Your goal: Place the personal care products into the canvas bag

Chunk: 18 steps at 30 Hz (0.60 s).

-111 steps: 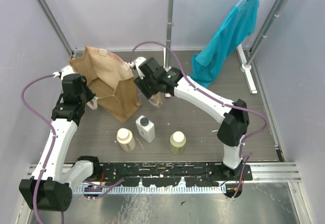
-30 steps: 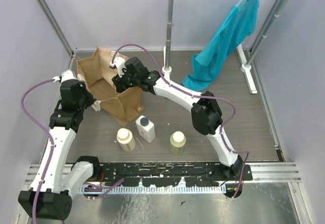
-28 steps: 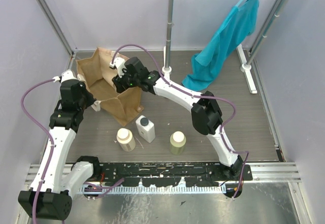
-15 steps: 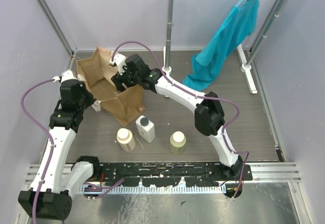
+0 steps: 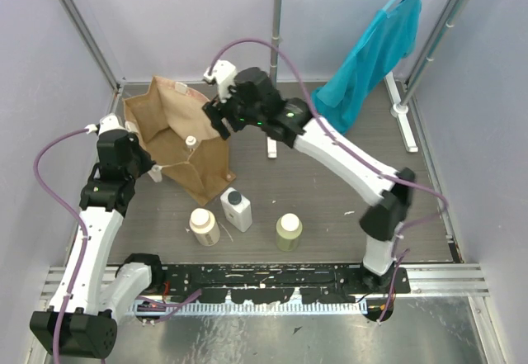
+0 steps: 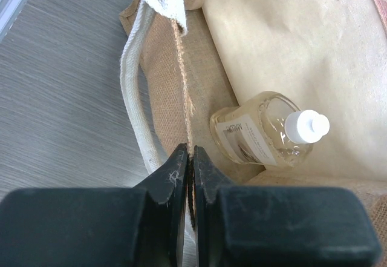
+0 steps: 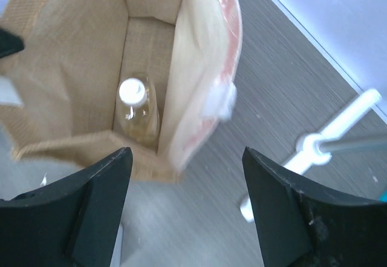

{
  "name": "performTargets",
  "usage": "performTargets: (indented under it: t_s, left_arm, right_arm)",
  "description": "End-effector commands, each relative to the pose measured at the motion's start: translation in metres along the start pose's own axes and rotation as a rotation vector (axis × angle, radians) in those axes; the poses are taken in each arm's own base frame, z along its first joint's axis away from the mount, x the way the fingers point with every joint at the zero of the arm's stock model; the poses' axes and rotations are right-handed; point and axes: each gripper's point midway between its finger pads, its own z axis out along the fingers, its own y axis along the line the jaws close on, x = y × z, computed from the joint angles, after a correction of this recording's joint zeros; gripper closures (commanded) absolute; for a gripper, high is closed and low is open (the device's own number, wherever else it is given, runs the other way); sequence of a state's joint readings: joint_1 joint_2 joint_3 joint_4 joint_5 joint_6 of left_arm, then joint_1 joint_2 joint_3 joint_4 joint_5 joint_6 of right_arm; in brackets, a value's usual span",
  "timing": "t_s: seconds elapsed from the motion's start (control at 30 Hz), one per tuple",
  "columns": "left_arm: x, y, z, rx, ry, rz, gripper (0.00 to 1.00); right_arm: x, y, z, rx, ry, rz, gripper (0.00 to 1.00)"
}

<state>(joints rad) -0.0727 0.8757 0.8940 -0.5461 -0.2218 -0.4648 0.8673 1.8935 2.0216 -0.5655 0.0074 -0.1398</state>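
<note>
The tan canvas bag (image 5: 177, 137) stands open at the back left. The amber clear bottle with white cap (image 5: 190, 142) stands inside it, also seen in the left wrist view (image 6: 266, 131) and the right wrist view (image 7: 136, 112). My left gripper (image 6: 191, 158) is shut on the bag's rim beside a whitish handle (image 6: 136, 97). My right gripper (image 7: 186, 158) is open and empty, raised above the bag's right side (image 5: 219, 116). On the table in front of the bag stand the white rectangular bottle (image 5: 236, 209), the cream bottle (image 5: 205, 226) and the olive-green bottle (image 5: 288, 232).
A teal garment (image 5: 371, 59) hangs from a rack at the back right. A metal rack pole with a white foot (image 5: 272, 145) stands just right of the bag. Purple walls close in on both sides.
My right gripper has let go of the amber bottle inside the bag, lifted out and moved right, now open. The left gripper still holds the bag's rim.
</note>
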Motion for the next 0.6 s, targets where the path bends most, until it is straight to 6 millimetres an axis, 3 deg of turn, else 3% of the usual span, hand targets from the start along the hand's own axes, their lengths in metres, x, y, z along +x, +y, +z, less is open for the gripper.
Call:
performTargets:
  t_s: [0.0, 0.23, 0.4, 0.57]
  left_arm:
    - [0.011, 0.004, -0.002, 0.003, 0.029, 0.032, 0.86]
    - [0.016, -0.004, 0.001, 0.057, 0.043, 0.061, 0.78]
    - [0.012, -0.008, 0.0, 0.079, 0.033, 0.067, 0.6]
    - [0.007, -0.009, 0.001, 0.073, 0.03, 0.086, 0.38]
  right_arm:
    - [0.005, -0.001, -0.07, 0.046, 0.009, 0.041, 0.2]
    - [0.083, 0.045, -0.097, -0.046, 0.158, 0.055, 0.16]
    - [0.122, 0.076, -0.097, -0.095, 0.242, 0.063, 0.14]
    - [0.148, 0.099, -0.086, -0.127, 0.287, 0.08, 0.13]
